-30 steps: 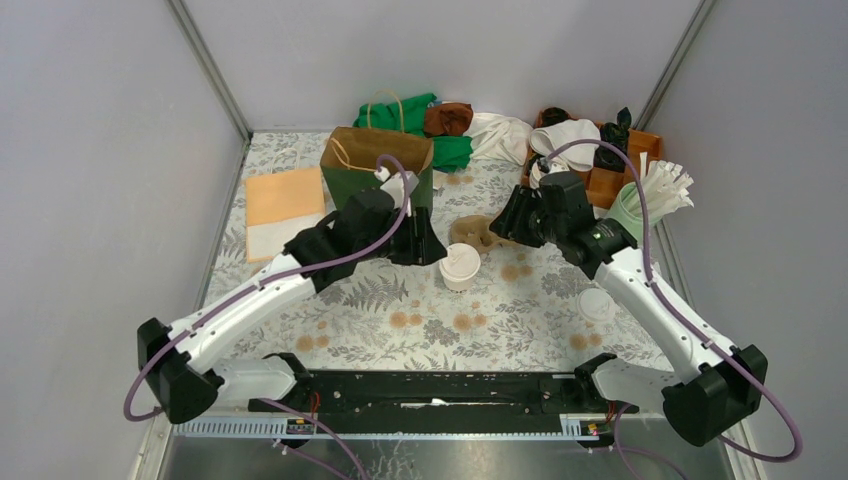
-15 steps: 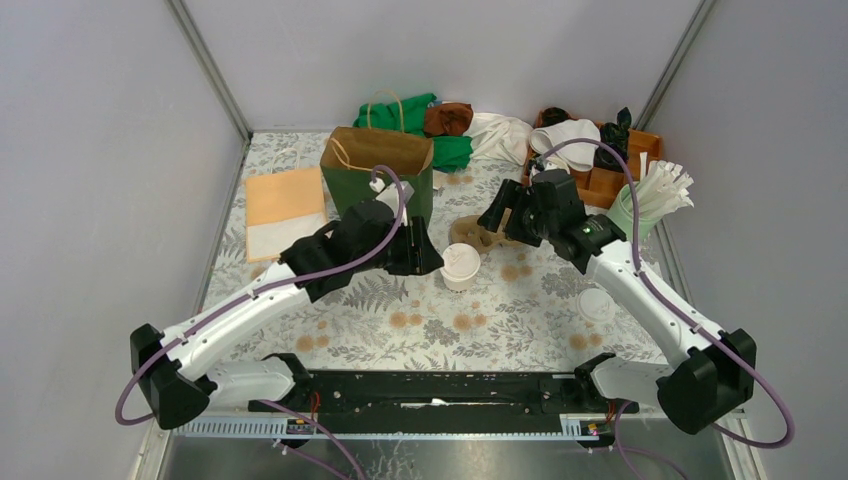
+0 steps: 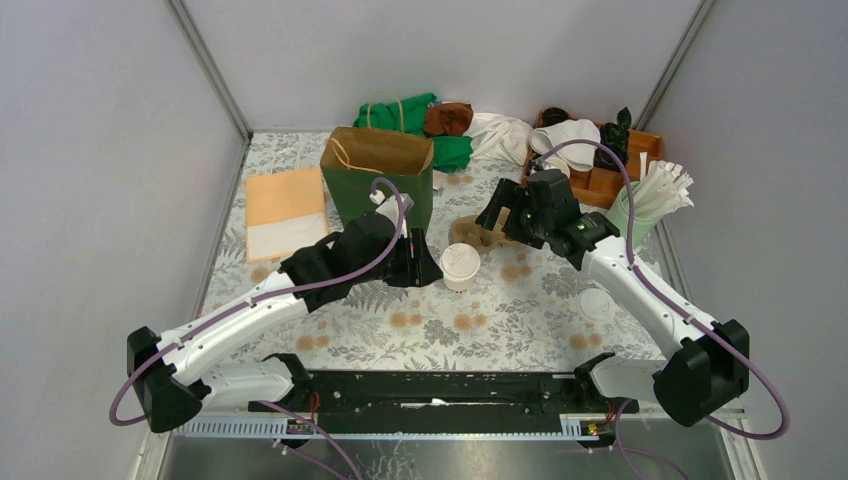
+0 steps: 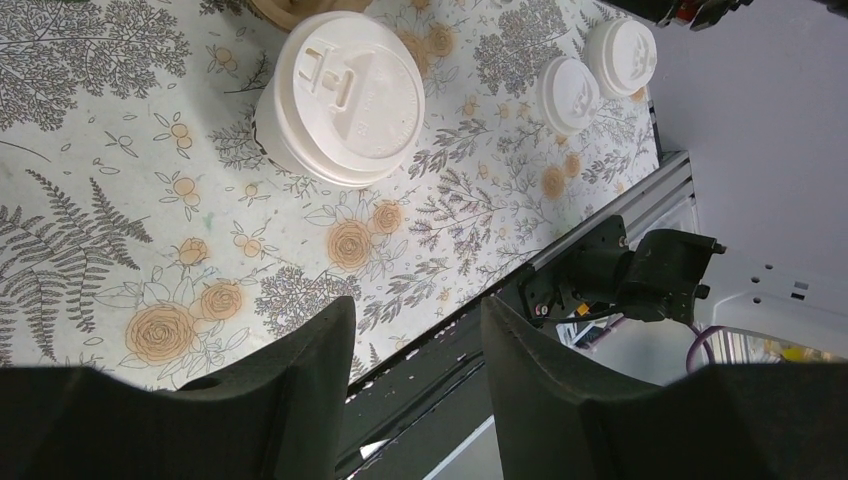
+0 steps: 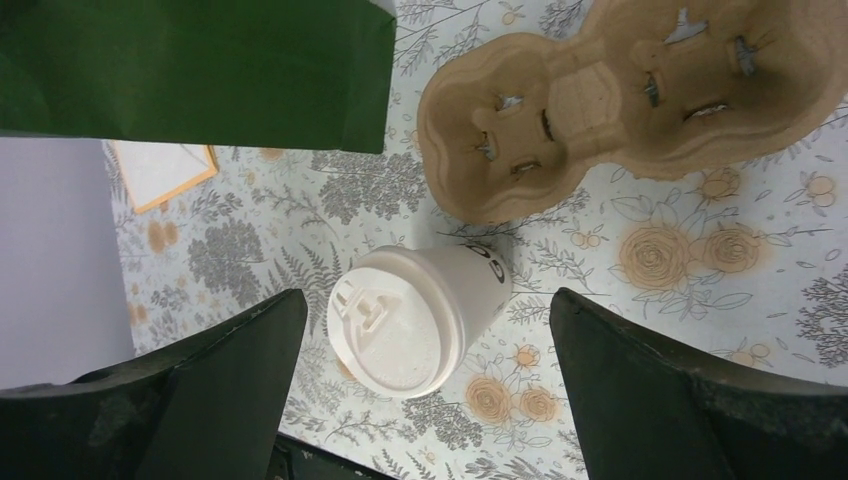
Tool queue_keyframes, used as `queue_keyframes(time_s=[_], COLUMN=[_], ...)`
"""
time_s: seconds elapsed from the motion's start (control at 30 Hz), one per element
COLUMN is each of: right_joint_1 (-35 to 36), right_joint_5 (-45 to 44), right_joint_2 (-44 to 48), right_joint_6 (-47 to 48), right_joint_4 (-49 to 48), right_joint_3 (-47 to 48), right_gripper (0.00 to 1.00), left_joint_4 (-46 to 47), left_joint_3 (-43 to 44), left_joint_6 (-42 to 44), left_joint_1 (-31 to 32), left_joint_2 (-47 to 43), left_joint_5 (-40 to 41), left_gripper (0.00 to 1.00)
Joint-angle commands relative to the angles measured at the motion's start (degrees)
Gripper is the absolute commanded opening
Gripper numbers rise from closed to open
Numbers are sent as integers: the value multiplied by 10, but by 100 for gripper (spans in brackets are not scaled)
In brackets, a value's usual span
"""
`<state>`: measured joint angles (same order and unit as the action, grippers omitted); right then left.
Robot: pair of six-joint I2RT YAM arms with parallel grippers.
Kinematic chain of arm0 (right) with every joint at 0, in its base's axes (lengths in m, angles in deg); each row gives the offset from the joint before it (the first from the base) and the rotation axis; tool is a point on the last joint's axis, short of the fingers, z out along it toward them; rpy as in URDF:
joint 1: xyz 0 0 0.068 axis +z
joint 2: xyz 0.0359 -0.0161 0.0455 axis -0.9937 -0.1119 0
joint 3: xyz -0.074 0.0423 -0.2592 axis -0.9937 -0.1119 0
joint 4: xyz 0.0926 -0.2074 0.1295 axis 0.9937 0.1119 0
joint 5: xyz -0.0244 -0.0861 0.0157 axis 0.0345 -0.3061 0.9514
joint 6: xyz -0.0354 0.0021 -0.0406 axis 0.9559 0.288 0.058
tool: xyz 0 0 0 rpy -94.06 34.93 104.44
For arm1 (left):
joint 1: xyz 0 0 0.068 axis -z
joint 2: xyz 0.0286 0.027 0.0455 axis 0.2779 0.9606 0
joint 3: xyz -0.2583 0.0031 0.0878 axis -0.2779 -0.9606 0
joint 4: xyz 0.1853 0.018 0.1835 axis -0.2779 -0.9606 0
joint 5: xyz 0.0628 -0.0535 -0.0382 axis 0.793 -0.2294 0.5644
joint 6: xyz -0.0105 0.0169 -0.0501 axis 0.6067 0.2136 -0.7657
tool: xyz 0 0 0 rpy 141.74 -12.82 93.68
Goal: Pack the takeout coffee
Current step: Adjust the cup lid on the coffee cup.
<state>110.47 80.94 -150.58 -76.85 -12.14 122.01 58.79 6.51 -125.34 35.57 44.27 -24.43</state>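
I see an upright green bag (image 3: 350,190), a pulp carrier (image 5: 620,100) near it, two loose lids (image 4: 568,93), perhaps napkins (image 3: 283,195).

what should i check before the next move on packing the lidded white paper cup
1. The white paper cup stands upright on the floral table: ok.
2. Its round white plastic lid is seated all round: ok.
3. The right gripper is open and empty: ok.
4. The left gripper is open, empty and apart from the cup: ok.
5. The brown moulded-pulp cup carrier has empty sockets: ok.
6. The green paper bag stands upright with its mouth open: ok.
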Motion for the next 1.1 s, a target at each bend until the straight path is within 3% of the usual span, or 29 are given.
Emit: queue_keyframes(time_s=[0.0,1.07], right_joint_1=[-2,-2], right_joint_5=[-33,-6], right_joint_2=[-1,18], right_joint_6=[12,-16], right_joint_4=[0,-30], right_joint_3=[23,-26], right_gripper=[100,100], left_joint_4=[34,67], left_joint_3=[-15,-29], left_joint_6=[-16,-34], left_joint_1=[7,35], left_joint_2=[-21,-14], left_joint_5=[15,52], left_gripper=[54,53])
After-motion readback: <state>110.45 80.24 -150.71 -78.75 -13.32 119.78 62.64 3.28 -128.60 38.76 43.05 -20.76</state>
